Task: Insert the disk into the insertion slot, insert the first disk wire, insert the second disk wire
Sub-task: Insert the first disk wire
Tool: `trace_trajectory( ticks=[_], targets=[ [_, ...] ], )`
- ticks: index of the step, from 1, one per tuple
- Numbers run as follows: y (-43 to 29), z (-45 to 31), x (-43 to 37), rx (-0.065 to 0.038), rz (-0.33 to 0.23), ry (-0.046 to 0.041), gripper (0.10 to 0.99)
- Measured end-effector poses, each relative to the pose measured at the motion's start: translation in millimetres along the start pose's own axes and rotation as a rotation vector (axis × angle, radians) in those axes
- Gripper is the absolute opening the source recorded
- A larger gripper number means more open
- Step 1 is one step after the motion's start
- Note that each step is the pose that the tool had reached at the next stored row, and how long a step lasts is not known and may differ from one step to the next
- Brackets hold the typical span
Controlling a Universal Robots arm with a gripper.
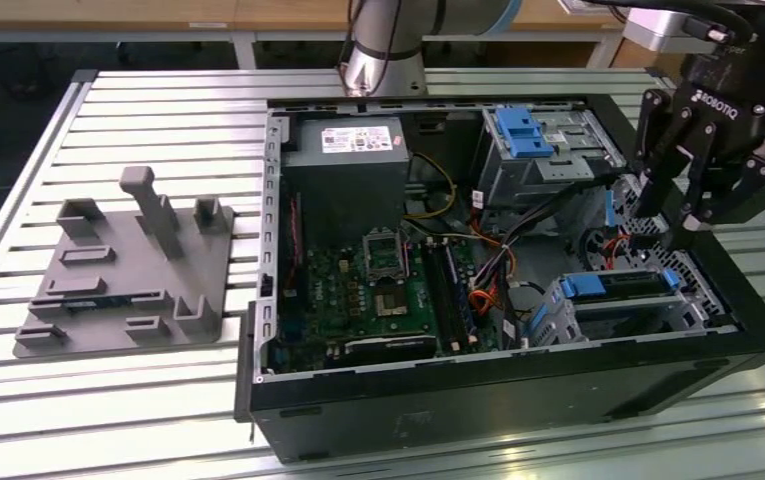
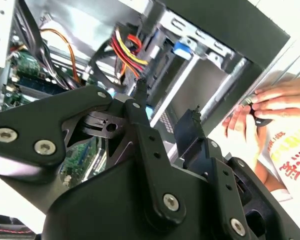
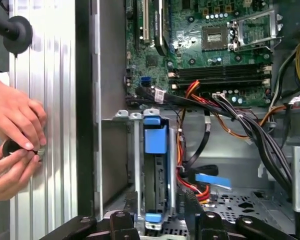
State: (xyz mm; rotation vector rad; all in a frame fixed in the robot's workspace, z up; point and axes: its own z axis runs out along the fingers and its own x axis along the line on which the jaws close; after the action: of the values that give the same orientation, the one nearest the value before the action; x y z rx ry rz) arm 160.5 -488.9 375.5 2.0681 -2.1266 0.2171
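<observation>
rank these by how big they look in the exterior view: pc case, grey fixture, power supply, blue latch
Largest to smallest:
1. pc case
2. grey fixture
3. power supply
4. blue latch
The gaps are clear, so nearness to the camera does not change the order.

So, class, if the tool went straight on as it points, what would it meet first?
Probably the disk, seated in the insertion slot: the first wrist view shows it straight ahead of the open tool, though depth is unclear.

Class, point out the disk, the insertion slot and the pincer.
disk (image 1: 620, 284), exterior view, top edge between its blue rail ends.
insertion slot (image 1: 626, 316), exterior view, grey side wall.
pincer (image 1: 669, 222), exterior view, midway between fingertips.
</observation>
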Motion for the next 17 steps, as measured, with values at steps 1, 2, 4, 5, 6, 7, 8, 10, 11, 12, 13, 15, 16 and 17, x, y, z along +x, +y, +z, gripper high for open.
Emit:
trace_trajectory(
  ticks=[1,2,4,5,6,7,8,10,11,12,13,15,16,17],
  targets=[
    [-0.9,0.2,-3.4,0.0,0.0,0.0024,0.498],
    [-1.6,0.5,-6.9,0.0,0.0,0.0055,0.498],
    [-3.3,1.7,-12.1,0.0,0.0,0.0102,0.498],
    [-4.4,2.7,-14.1,0.0,0.001,0.0113,0.498],
    [-5.6,3.9,-15.9,0.0,0.002,0.0121,0.498],
    [-6.9,5.3,-17.3,0.0,0.004,0.0123,0.498],
    [-8.2,6.6,-18.2,-0.001,0.006,0.0123,0.498],
    [-10.1,9.2,-19.3,-0.004,0.018,0.0124,0.498],
    [-10.8,10.5,-19.8,-0.005,0.025,0.0123,0.498],
    [-11.1,11.6,-20.4,-0.007,0.032,0.0127,0.498],
    [-11.1,12.5,-21.0,-0.008,0.036,0.0135,0.498],
    [-11.2,14.1,-21.5,-0.009,0.038,0.0138,0.486],
    [-11.4,14.6,-21.7,-0.01,0.038,0.0139,0.412],
    [-11.5,15.0,-21.8,-0.01,0.037,0.0141,0.412]
  ],
)
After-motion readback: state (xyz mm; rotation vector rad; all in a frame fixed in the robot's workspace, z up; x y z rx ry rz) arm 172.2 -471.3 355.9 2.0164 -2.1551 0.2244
